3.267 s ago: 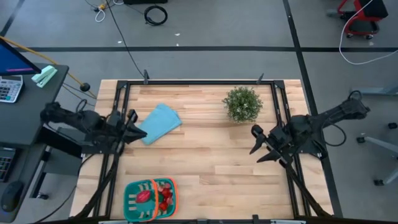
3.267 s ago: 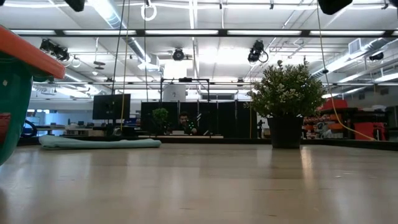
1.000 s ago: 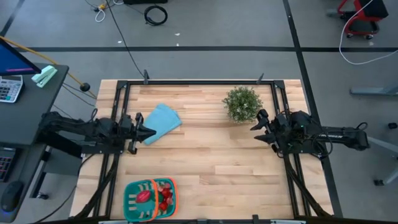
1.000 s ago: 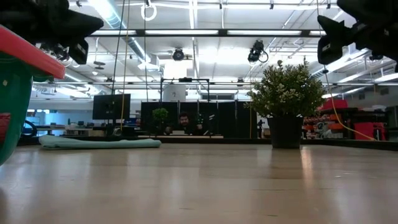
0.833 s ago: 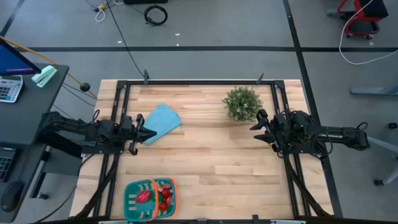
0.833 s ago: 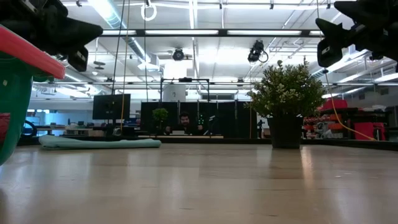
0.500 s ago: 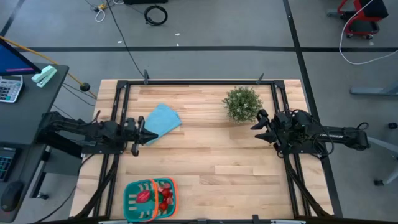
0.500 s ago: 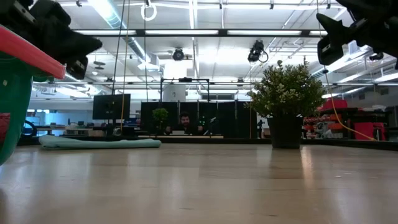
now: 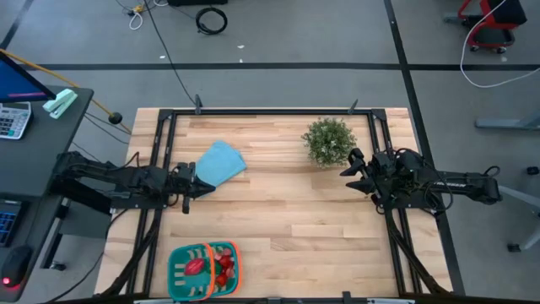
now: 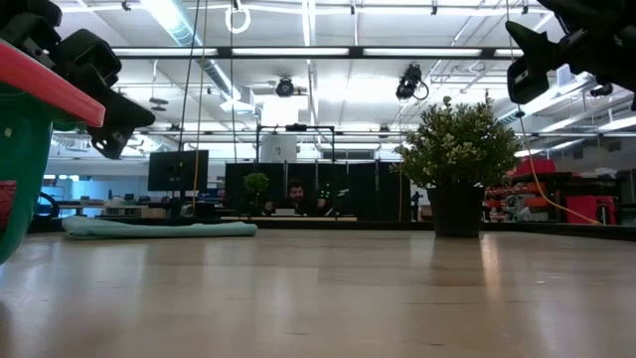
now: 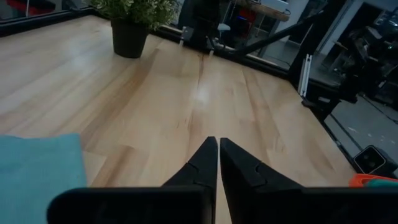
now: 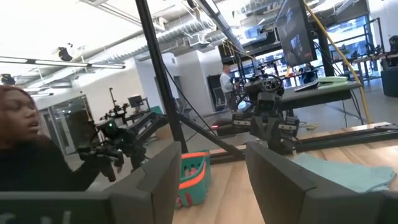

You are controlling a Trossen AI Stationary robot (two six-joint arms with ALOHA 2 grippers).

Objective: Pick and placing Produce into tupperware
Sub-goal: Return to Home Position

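The teal tupperware with its orange band stands at the table's near edge, left of centre; its wall also fills the low view's left edge. Red and pink produce lies inside it. My left gripper hovers shut above the table near the left edge, beside the blue cloth, far from the container. My right gripper hangs open near the table's right side, beside the potted plant. In their wrist views, the left fingertips meet and the right fingers stand wide apart.
A light blue folded cloth lies toward the far left. A bushy potted plant stands toward the far right. Black frame rails run along the table's left, right and far edges. A person shows in the right wrist view.
My left gripper has moved a little toward the table's right and near side, coming lower and tipping downward, fingers still shut. The right arm has moved toward the far side and a little lower.
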